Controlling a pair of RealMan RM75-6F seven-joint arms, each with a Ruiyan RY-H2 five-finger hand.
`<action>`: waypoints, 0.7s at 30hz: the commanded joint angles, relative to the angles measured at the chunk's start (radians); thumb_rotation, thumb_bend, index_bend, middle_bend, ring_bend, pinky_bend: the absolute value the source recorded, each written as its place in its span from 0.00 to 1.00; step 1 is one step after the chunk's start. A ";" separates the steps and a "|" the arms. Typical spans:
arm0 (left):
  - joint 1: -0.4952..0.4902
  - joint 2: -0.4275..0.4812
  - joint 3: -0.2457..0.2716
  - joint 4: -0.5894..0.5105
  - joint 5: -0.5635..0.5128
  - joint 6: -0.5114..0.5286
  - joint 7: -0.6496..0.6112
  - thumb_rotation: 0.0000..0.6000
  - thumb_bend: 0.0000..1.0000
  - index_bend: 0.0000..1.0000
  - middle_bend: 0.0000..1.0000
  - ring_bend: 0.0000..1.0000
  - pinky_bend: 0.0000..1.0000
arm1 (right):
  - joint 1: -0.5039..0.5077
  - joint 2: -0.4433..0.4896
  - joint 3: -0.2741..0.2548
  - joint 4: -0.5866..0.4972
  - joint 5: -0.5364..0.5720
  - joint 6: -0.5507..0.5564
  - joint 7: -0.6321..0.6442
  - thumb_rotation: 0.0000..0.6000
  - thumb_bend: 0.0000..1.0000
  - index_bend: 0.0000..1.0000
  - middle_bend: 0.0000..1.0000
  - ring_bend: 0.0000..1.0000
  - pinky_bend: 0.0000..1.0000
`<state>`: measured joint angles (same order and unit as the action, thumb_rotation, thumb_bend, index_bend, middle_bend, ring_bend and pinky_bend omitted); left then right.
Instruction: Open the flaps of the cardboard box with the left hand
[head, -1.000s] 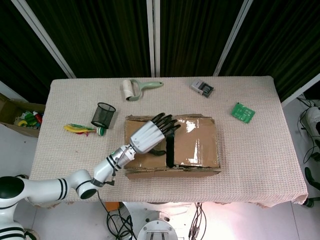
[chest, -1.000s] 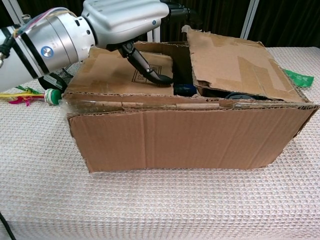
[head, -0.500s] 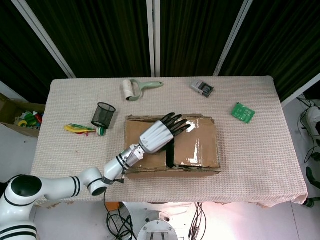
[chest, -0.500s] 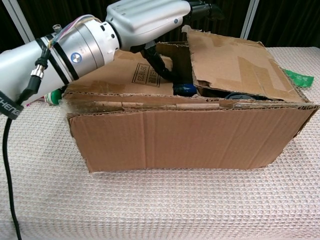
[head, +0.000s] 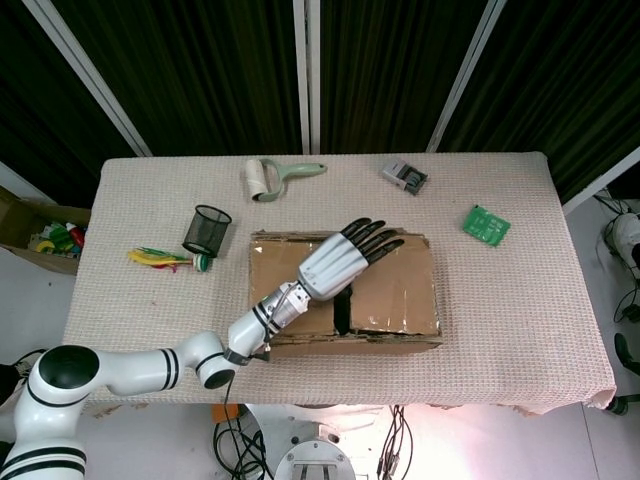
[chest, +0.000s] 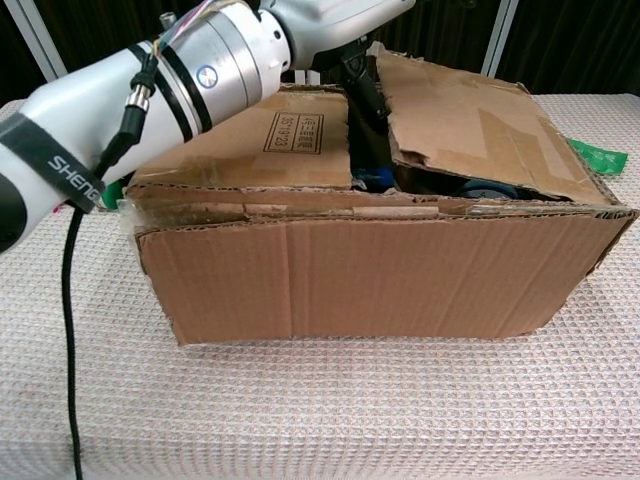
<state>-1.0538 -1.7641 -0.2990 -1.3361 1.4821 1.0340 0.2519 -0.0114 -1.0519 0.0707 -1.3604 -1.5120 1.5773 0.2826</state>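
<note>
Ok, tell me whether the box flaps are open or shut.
Mostly shut: both flaps of the cardboard box lie nearly flat, a dark gap between them; the right flap is slightly raised.

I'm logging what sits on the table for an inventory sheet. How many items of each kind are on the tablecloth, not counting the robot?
Cardboard box: 1
Lint roller: 1
Mesh pen cup: 1
Feathered shuttlecock toy: 1
Small grey device: 1
Green circuit board: 1
Total: 6

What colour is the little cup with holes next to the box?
Black. The mesh cup shows best in the head view, standing on the table left of the cardboard box.
</note>
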 joint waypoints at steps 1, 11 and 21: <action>-0.031 -0.007 -0.025 -0.013 -0.026 -0.028 0.038 0.94 0.00 0.10 0.13 0.09 0.17 | 0.002 -0.006 0.001 0.012 -0.002 -0.001 0.012 1.00 0.39 0.00 0.00 0.00 0.00; -0.133 -0.042 -0.138 -0.075 -0.130 -0.060 0.153 0.94 0.00 0.10 0.13 0.09 0.17 | -0.011 -0.012 0.001 0.058 -0.005 0.021 0.072 1.00 0.39 0.00 0.00 0.00 0.00; -0.231 -0.156 -0.257 0.004 -0.211 0.026 0.165 0.94 0.00 0.10 0.13 0.09 0.17 | -0.018 -0.020 0.004 0.091 -0.003 0.030 0.113 1.00 0.39 0.00 0.00 0.00 0.00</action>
<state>-1.2677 -1.9000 -0.5380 -1.3512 1.2849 1.0423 0.4252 -0.0288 -1.0709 0.0741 -1.2713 -1.5161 1.6070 0.3936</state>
